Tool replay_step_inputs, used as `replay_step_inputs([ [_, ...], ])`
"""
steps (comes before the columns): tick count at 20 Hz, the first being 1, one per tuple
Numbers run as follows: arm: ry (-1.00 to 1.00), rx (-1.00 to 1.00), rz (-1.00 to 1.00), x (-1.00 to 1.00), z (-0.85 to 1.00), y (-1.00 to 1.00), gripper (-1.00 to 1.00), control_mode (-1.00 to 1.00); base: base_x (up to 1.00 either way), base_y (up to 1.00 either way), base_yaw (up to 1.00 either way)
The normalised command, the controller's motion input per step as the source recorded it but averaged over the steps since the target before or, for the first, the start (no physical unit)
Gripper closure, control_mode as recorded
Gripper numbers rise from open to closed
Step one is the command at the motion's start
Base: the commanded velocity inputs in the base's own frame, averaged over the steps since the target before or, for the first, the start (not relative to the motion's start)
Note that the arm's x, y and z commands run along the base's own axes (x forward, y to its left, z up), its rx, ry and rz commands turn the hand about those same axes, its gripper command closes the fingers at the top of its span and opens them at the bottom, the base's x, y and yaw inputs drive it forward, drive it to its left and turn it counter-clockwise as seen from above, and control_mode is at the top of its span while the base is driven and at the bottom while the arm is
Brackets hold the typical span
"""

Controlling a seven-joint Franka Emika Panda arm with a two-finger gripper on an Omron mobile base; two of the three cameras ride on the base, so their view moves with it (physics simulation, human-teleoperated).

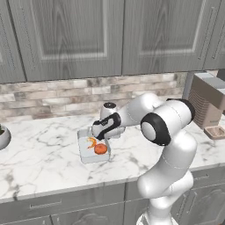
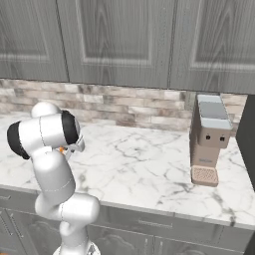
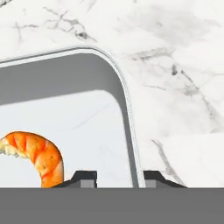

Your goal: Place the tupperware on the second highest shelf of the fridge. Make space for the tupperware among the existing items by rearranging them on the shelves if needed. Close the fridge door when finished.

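Observation:
The tupperware (image 1: 93,151) lies flat on the marble counter, a shallow pale container with orange-red shrimp (image 3: 41,155) and other food inside. My gripper (image 1: 95,132) reaches down onto its far rim. In the hand view the gripper (image 3: 120,177) has one tip on each side of the tupperware's side wall (image 3: 127,109). The outer tip sits close to the wall and a small gap shows at the inner one. Whether they pinch the wall I cannot tell. The fridge, its shelves and its door are out of view.
My white wrist joint with a dark top (image 1: 108,109) is just behind the tupperware. A coffee machine (image 1: 208,103) (image 2: 210,134) stands at the counter's right end, with a dark tall panel (image 2: 247,134) beyond it. A round bowl (image 1: 2,137) sits at the far left. Grey wall cabinets hang above.

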Motion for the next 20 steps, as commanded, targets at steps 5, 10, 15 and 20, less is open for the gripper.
replay_step_inputs([
  [5, -0.01, 0.0, 0.01, 0.0, -0.13, 0.0, 1.0, -1.0, 0.0, 0.0, 0.0],
  [10, 0.0, 0.02, -0.04, -0.44, 0.24, -0.31, 1.0, -1.0, 0.0, 0.0, 0.0],
  [15, 0.0, 0.05, -0.18, -0.78, 0.57, -0.61, 1.0, -1.0, 0.0, 0.0, 0.0],
  [20, 0.0, 0.06, -0.28, -0.77, 0.71, -0.64, 1.0, -1.0, 0.0, 0.0, 0.0],
])
